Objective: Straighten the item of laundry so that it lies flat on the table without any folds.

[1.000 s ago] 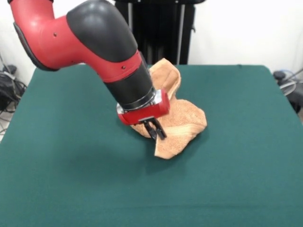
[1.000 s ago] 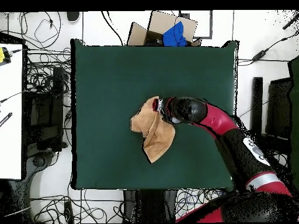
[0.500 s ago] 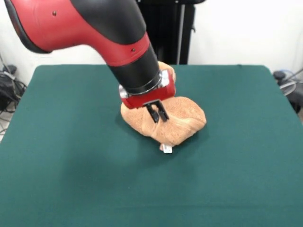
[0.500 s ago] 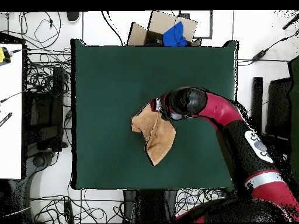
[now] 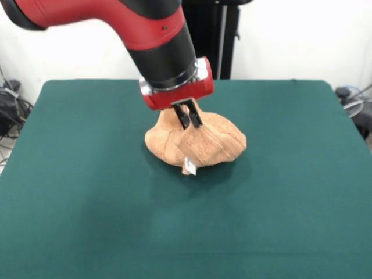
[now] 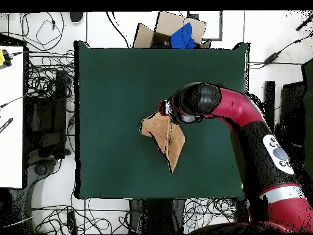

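Front view: a dark green table (image 5: 87,221) fills most of the scene, its bare top running wide on every side of the one thing on it. Near the middle sits the orange-tan towel (image 5: 209,145), bunched into a rounded heap with deep folds, its top pulled up into a peak. A small white tag (image 5: 189,165) hangs at the heap's near edge. The red and black arm reaches down from the upper left, and its gripper (image 5: 189,118) has its two dark fingers pinched together on that raised peak of cloth.

Overhead view: the towel (image 6: 165,136) lies a little below the table's centre as a narrow wedge tapering to a point towards the bottom edge, well apart from all four table edges. Beyond the top edge stands a cardboard box (image 6: 164,29) holding something blue (image 6: 183,37).
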You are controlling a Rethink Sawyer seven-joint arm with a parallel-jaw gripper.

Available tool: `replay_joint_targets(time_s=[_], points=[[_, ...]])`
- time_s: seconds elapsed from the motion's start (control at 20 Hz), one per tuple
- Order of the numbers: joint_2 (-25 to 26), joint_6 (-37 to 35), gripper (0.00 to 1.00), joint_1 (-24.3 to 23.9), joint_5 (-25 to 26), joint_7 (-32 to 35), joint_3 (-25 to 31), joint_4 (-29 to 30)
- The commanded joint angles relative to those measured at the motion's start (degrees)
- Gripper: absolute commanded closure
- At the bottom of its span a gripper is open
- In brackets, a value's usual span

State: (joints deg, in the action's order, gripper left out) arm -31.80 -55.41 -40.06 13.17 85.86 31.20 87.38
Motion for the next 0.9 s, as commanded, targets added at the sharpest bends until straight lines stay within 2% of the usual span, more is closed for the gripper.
replay_joint_targets(time_s=[0.05, 0.3, 0.5, 0.9], points=[[-5.3, -8.8, 1.00, 0.6, -1.9, 3.4, -1.9, -0.7], [-9.1, -13.9, 1.00, -0.1, -3.3, 2.5, -1.2, 0.4], [-14.2, -16.5, 1.00, -1.3, -4.0, 0.1, -0.3, 4.2], [-21.1, -24.8, 1.00, -2.9, -5.1, -3.3, 1.2, 5.5]])
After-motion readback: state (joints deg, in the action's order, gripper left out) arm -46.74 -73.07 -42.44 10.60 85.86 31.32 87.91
